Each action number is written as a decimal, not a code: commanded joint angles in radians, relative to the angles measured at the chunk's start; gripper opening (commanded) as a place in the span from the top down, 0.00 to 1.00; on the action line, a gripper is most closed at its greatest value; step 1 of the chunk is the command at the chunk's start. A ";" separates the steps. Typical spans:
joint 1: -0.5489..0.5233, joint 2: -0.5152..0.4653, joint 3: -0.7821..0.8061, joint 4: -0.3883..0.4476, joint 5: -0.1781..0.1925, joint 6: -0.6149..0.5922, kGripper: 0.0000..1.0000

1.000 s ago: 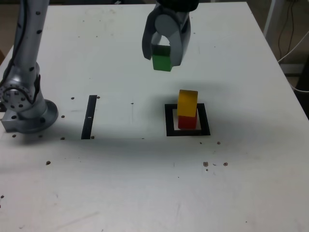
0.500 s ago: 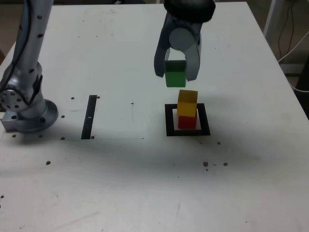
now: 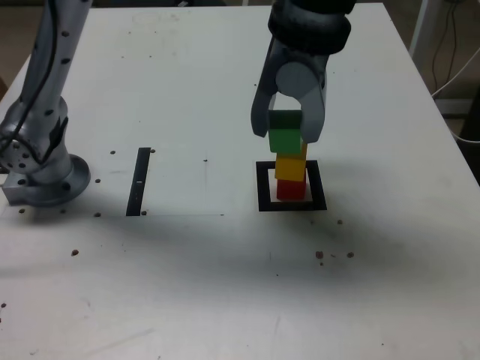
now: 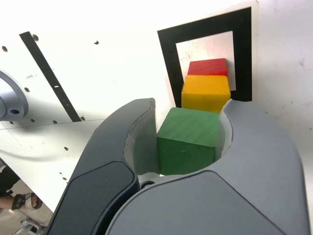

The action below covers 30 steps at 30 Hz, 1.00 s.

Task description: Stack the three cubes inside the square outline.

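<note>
Moved rightward and down in exterior view: claw [image 3: 288, 132], clamped on green cube [image 3: 285, 139], now directly over stack, apparently just above yellow cube [image 3: 291, 166]. Worktop [image 3: 187, 285] otherwise undisturbed. Square outline [image 3: 262, 187] holds yellow cube atop red cube [image 3: 292, 190]. Third placement looks imminent; alignment from wrist view appears slightly offset.

Green cube [image 3: 285, 139], yellow cube [image 3: 291, 166], red cube [image 3: 292, 190], black square outline [image 3: 264, 187].

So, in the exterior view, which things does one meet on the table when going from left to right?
Arm base → narrow black strip → square outline, with red cube and yellow cube stacked inside it.
</note>
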 commanded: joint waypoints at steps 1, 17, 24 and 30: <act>-0.002 0.011 -0.003 0.015 -0.001 -0.003 0.67; -0.003 0.025 0.004 0.012 0.015 -0.001 0.02; -0.003 0.019 0.007 0.012 0.019 -0.001 0.02; -0.003 -0.006 0.008 0.012 0.036 -0.002 0.01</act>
